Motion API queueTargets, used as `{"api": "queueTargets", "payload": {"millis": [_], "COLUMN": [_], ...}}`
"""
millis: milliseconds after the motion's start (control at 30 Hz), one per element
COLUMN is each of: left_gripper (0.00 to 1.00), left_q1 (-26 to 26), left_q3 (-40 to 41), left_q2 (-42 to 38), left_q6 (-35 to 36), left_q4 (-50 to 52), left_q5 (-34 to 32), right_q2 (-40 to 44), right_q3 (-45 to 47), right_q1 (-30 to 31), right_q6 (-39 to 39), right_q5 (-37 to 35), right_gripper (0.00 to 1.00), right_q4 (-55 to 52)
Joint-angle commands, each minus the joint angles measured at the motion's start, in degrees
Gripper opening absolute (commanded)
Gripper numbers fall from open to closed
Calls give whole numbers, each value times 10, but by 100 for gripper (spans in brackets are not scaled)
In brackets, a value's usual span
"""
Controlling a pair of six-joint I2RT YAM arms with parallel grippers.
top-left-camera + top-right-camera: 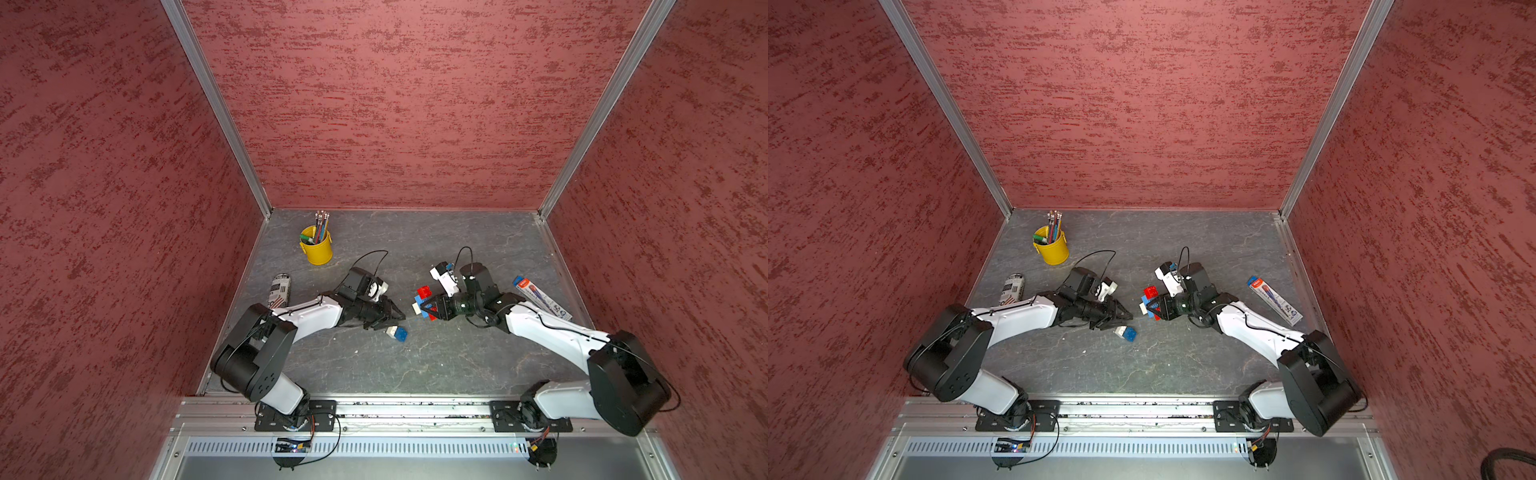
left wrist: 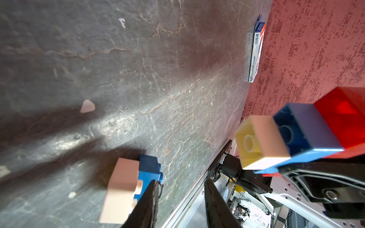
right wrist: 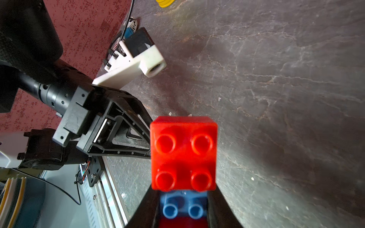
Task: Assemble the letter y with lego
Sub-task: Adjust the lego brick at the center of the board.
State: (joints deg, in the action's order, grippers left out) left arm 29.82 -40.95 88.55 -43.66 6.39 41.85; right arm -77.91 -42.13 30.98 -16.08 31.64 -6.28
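Observation:
My right gripper (image 1: 426, 308) is shut on a joined lego figure (image 1: 420, 300) and holds it above the table. The figure has a red brick (image 3: 183, 154) on top, a long blue brick (image 3: 183, 207) between the fingers, a second red brick below, and a white brick (image 2: 262, 138) at the end facing the left arm. A white and blue joined pair (image 1: 397, 332) lies on the table. My left gripper (image 1: 401, 318) hovers right beside that pair, its tips pointing at the figure. The jaws stand slightly apart around nothing (image 2: 180, 180); one finger (image 2: 152, 197) is next to the pair.
A yellow pencil cup (image 1: 316, 247) stands at the back left and a printed can (image 1: 280, 289) lies by the left wall. A long pen box (image 1: 540, 299) lies along the right wall. Red walls enclose three sides; a metal rail (image 1: 415, 409) runs along the front.

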Motion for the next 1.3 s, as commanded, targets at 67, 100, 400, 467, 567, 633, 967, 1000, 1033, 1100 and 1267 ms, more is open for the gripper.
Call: {"api": "queueTargets", "payload": {"millis": [67, 100, 400, 467, 567, 633, 967, 1000, 1033, 1100, 1267], "left_gripper": [40, 40, 40, 40, 40, 41, 41, 41, 41, 41, 45], "left_q1": [-3, -4, -17, -22, -30, -32, -53, -54, -56, -59, -68], "left_q3": [16, 18, 40, 46, 49, 47, 68, 70, 71, 74, 75], "left_q2": [16, 16, 9, 2, -10, -18, -34, -36, -37, -43, -71], "left_q6": [10, 11, 21, 21, 19, 21, 32, 33, 35, 33, 28], "left_q4": [-9, -10, -7, -10, -13, -12, -6, -5, -2, -3, 1], "left_q5": [-10, -11, -25, -27, -25, -23, -28, -30, -32, -33, -39], "right_q2": [13, 13, 14, 13, 13, 13, 17, 17, 17, 19, 20], "right_q3": [5, 4, 3, 1, 0, 0, -6, -6, -7, -8, -9], "right_q1": [-6, -7, -7, -7, -7, -7, -7, -7, -7, -7, -7], "right_q6": [6, 5, 5, 5, 4, 3, 5, 4, 5, 6, 7], "right_q5": [-9, -9, -9, -8, -8, -8, -9, -9, -9, -9, -10], "right_gripper": [28, 28, 28, 28, 28, 27, 28, 28, 28, 28, 28], "right_q4": [-7, -7, -9, -9, -9, -9, -19, -19, -20, -23, -25]}}
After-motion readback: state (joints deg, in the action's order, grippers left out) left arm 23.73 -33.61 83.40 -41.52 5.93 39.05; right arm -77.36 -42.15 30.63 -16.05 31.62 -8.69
